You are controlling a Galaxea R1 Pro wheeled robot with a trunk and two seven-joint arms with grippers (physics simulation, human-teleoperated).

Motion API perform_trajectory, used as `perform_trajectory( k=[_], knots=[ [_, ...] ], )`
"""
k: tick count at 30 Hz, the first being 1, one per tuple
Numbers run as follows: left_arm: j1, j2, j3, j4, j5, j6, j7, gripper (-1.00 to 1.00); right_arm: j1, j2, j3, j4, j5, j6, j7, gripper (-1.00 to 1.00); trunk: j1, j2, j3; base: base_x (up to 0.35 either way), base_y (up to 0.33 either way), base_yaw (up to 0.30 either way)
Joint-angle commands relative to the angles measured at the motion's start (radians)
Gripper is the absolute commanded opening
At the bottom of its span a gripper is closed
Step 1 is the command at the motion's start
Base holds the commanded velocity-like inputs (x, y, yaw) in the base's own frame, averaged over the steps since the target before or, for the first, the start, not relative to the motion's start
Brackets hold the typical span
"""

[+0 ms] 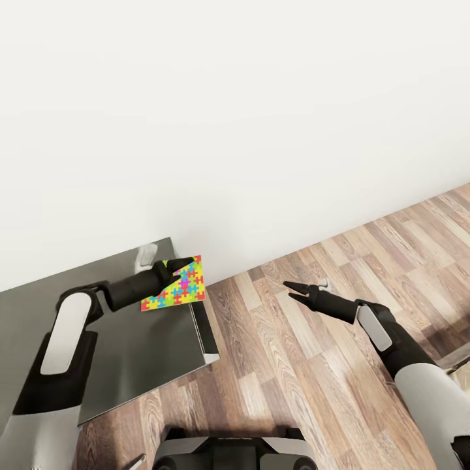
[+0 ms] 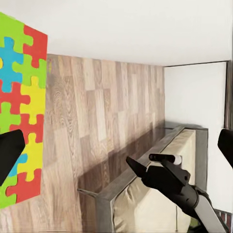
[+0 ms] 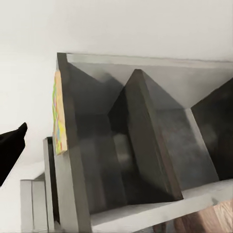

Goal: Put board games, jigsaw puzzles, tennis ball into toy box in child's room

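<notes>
Left fingers (image 1: 175, 269) spread, empty, over the jigsaw puzzle (image 1: 179, 289) on the table (image 1: 130, 352); right fingers (image 1: 295, 291) spread, empty.

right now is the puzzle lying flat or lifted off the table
Lying flat: the puzzle rests on the table, not gripped.

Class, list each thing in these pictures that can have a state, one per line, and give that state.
Jigsaw puzzle: lying flat on the table, not held.
Left gripper: open, empty, over the jigsaw puzzle.
Right gripper: open, empty, over the floor.
Table: bare top near its corner.
</notes>
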Motion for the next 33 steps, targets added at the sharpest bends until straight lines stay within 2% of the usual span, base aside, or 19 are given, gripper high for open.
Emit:
perform_trajectory(
  k=[1, 4, 7, 9, 10, 12, 15, 17, 22, 24, 27, 29, 30, 32, 33],
  knots=[
    [-0.001, 0.000, 0.000, -0.001, 0.010, 0.004, 0.010, 1.00, -0.001, -0.001, 0.003, 0.000, -0.007, 0.006, -0.001, 1.00, 0.000, -0.001, -0.001, 0.000, 0.000, 0.000],
    [-0.012, -0.007, -0.019, -0.001, 0.012, 0.004, 0.016, 1.00, -0.002, 0.002, 0.009, 0.009, -0.008, 0.011, 0.013, 1.00, 0.000, -0.001, -0.001, 0.000, 0.000, 0.000],
    [-0.027, -0.022, -0.037, -0.001, 0.019, 0.005, 0.021, 1.00, -0.005, 0.004, 0.012, 0.033, -0.008, 0.019, 0.023, 1.00, 0.000, -0.001, -0.001, 0.000, 0.000, 0.000],
    [-0.042, -0.042, -0.057, -0.001, 0.028, 0.007, 0.025, 1.00, -0.024, 0.004, 0.013, 0.072, -0.010, 0.031, 0.033, 1.00, 0.000, -0.001, -0.001, 0.000, 0.000, 0.000],
    [-0.042, -0.042, -0.057, -0.001, 0.028, 0.007, 0.025, 1.00, -0.024, 0.004, 0.013, 0.072, -0.010, 0.031, 0.033, 1.00, 0.000, -0.001, -0.001, 0.000, 0.000, 0.000],
    [-0.058, -0.057, -0.081, 0.000, 0.034, 0.008, 0.030, 1.00, -0.060, 0.005, 0.014, 0.128, -0.011, 0.040, 0.041, 1.00, 0.000, -0.001, -0.001, 0.000, 0.000, 0.000],
    [-0.066, -0.063, -0.093, 0.000, 0.036, 0.008, 0.034, 1.00, -0.081, 0.005, 0.014, 0.163, -0.012, 0.043, 0.043, 1.00, 0.000, -0.001, -0.001, 0.000, 0.000, 0.000],
    [-0.083, -0.072, -0.115, 0.002, 0.039, 0.008, 0.046, 1.00, -0.119, 0.005, 0.014, 0.239, -0.012, 0.047, 0.048, 1.00, 0.000, -0.001, -0.001, 0.000, 0.000, 0.000],
    [-0.098, -0.082, -0.134, 0.004, 0.042, 0.007, 0.072, 1.00, -0.146, 0.004, 0.014, 0.299, -0.013, 0.049, 0.057, 1.00, 0.000, -0.001, -0.001, 0.000, 0.000, 0.000],
    [-0.108, -0.098, -0.150, 0.004, 0.048, 0.007, 0.108, 1.00, -0.163, 0.002, 0.016, 0.334, -0.012, 0.050, 0.089, 1.00, 0.000, -0.001, -0.001, 0.000, 0.000, 0.000],
    [-0.112, -0.108, -0.157, 0.003, 0.053, 0.007, 0.128, 1.00, -0.169, 0.001, 0.017, 0.345, -0.011, 0.051, 0.115, 1.00, 0.000, -0.001, -0.001, 0.000, 0.000, 0.000],
    [-0.118, -0.126, -0.174, 0.002, 0.059, 0.008, 0.168, 1.00, -0.177, -0.001, 0.020, 0.361, -0.008, 0.050, 0.181, 1.00, 0.000, -0.001, -0.001, 0.000, 0.000, 0.000],
    [-0.118, -0.126, -0.174, 0.002, 0.059, 0.008, 0.168, 1.00, -0.177, -0.001, 0.020, 0.361, -0.008, 0.050, 0.181, 1.00, 0.000, -0.001, -0.001, 0.000, 0.000, 0.000],
    [-0.122, -0.138, -0.195, 0.001, 0.064, 0.007, 0.205, 1.00, -0.180, -0.005, 0.022, 0.367, -0.004, 0.049, 0.246, 1.00, 0.000, -0.001, -0.001, 0.000, 0.000, 0.000],
    [-0.122, -0.138, -0.195, 0.001, 0.064, 0.007, 0.205, 1.00, -0.180, -0.005, 0.022, 0.367, -0.004, 0.049, 0.246, 1.00, 0.000, -0.001, -0.001, 0.000, 0.000, 0.000]
  ],
)
